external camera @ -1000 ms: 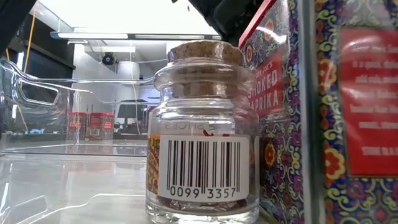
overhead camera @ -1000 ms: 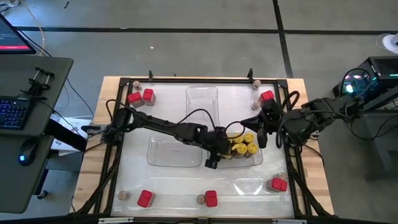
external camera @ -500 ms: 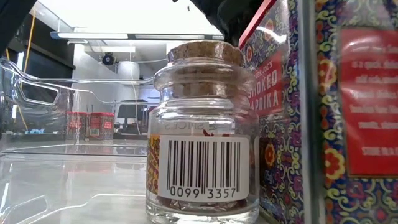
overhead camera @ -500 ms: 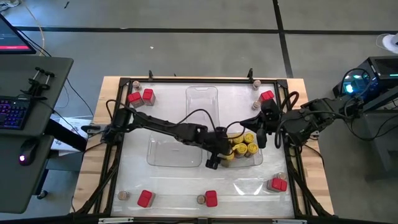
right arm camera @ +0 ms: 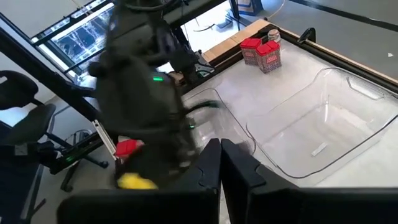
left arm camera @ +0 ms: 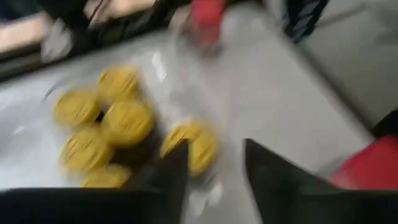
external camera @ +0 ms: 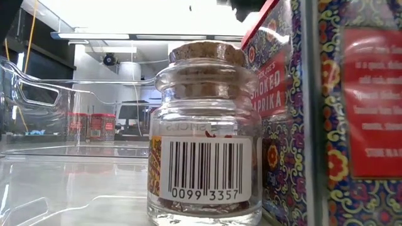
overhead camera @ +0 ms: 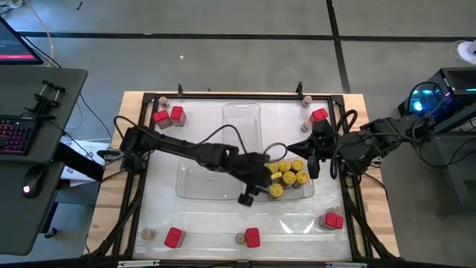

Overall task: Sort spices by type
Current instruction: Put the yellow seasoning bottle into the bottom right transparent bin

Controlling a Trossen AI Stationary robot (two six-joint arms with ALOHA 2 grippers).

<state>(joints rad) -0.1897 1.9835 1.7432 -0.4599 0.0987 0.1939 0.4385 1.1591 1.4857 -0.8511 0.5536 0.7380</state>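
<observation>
The left gripper (overhead camera: pixel 249 195) is seen open and empty over the table's middle, its fingers (left arm camera: pixel 168 174) up in the air near a yellow jar (left arm camera: pixel 191 144) that stands a little apart from the yellow cluster (overhead camera: pixel 288 171) in the right tray (overhead camera: pixel 311 190). That jar lies just right of the gripper, so the left arm is judged better placed for it. The right gripper (overhead camera: pixel 314 160) waits at the cluster's right edge, fingers nearly closed on nothing; red boxes (overhead camera: pixel 168 115) and corked jars (external camera: pixel 204 129) are scattered around the table's edges.
</observation>
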